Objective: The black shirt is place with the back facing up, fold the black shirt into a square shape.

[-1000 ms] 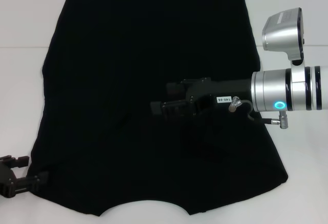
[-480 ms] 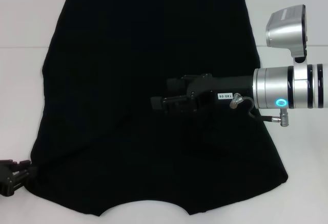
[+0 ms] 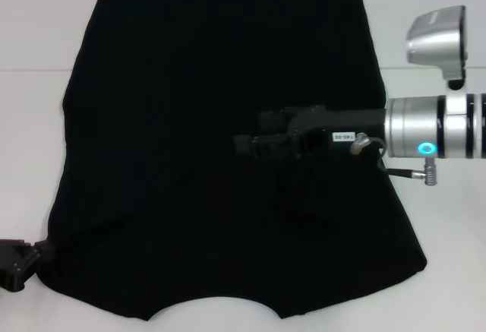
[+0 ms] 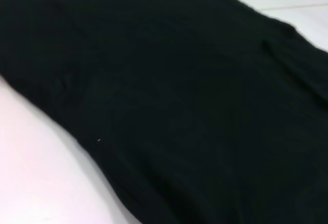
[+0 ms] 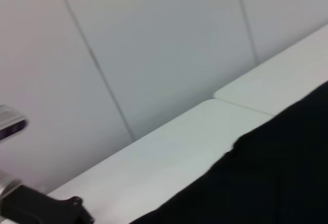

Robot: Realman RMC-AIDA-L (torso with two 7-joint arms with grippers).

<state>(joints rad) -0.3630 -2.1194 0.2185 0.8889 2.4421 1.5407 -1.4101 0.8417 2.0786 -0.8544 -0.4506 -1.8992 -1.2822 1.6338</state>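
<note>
Head view: black shirt (image 3: pixel 220 119) flat on the white tabletop (image 3: pixel 38 58); left gripper (image 3: pixel 19 262) at its near-left corner, right gripper (image 3: pixel 262 146) over the middle — neither grip readable. I'd grab cleanly, then fold.

White table (image 3: pixel 30 119): plain matte top, filling my head view from 12 to 6 o'clock, evenly lit. Seam line (image 3: pixel 425 68) crossing it toward 3 o'clock. Pale grey panelled wall (image 5: pixel 154 44) behind my table's far edge, with thin dark joints (image 5: pixel 92 55) between panels.
</note>
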